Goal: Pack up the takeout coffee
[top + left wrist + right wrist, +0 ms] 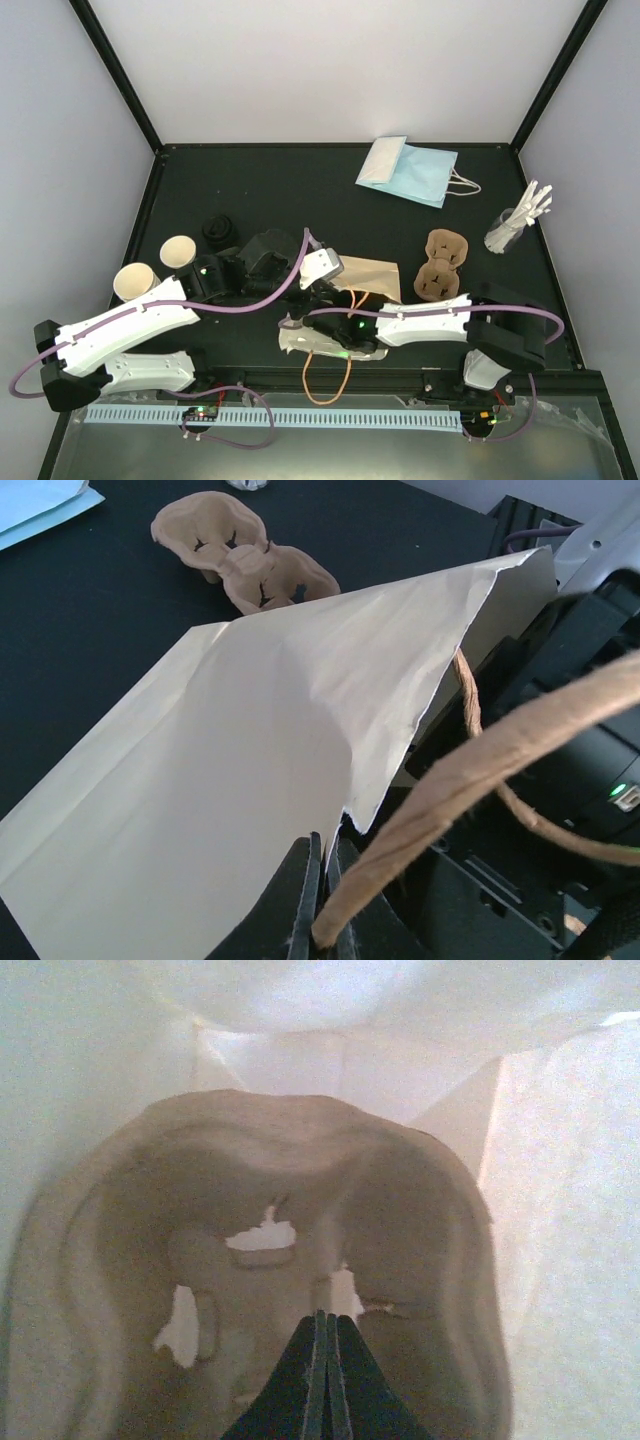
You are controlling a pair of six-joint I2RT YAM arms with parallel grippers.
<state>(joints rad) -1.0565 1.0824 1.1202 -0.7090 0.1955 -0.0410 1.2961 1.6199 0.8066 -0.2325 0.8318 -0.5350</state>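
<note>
Left hand point(322, 905): clenched on the twisted brown paper handle point(470, 780) of the flat tan paper bag point(230, 780). The cord runs in between its two black fingers.
Tan paper bag: lies near the middle of the dark table point(300, 190). Its torn upper edge is raised on the side nearest the left hand.
Right hand point(325, 1355): deep inside a pale paper interior. Its fingers are pressed together, with the tips at the centre of a brown moulded-pulp cup carrier point(130, 1260). I cannot tell whether they pinch the carrier's wall.
Second brown pulp cup carrier point(443, 265): on the table to the right of the bag, outside it.
Takeout coffee point(218, 231): only a round black lid shows from above, at the left of the table just beyond the left arm. The cup body beneath cannot be made out. It stands outside the bag, apart from the left hand and well apart from the right hand, and neither hand touches it.
Two lidless cream paper cups point(178, 252): left of the black lid, near the table's left edge.
Light blue paper bag point(410, 170): flat at the far side of the table.
</note>
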